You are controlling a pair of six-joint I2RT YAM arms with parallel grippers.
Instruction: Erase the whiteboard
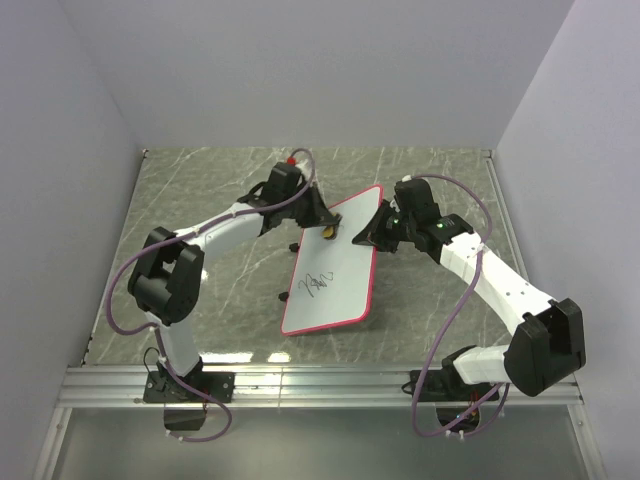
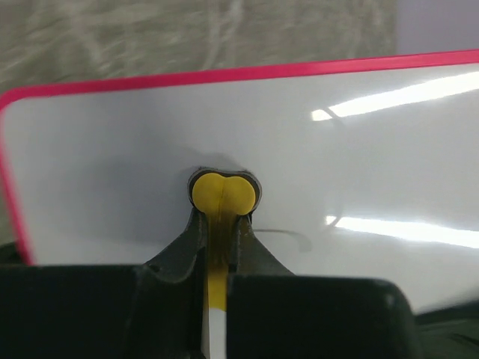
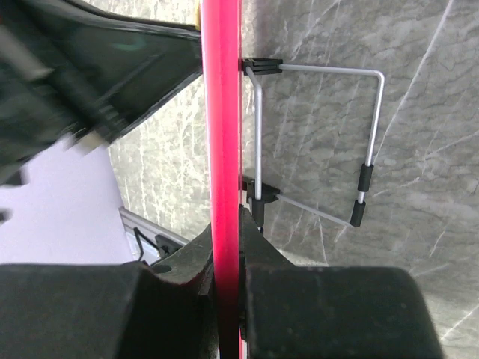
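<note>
Yellow eraser [image 2: 224, 192] against the whiteboard [image 1: 335, 270]

We see our left gripper [image 2: 222, 223] clenched on the eraser, its head touching the whiteboard's upper part. Our right gripper [image 3: 224, 247] grasps the pink rim, holding the board tilted over the grey tabletop [image 1: 200, 190]; a dark scribble [image 1: 316, 284] sits lower down.

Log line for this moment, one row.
left gripper: shut on yellow eraser, against whiteboard | right gripper: shut on whiteboard rim | scribble: unerased
</note>
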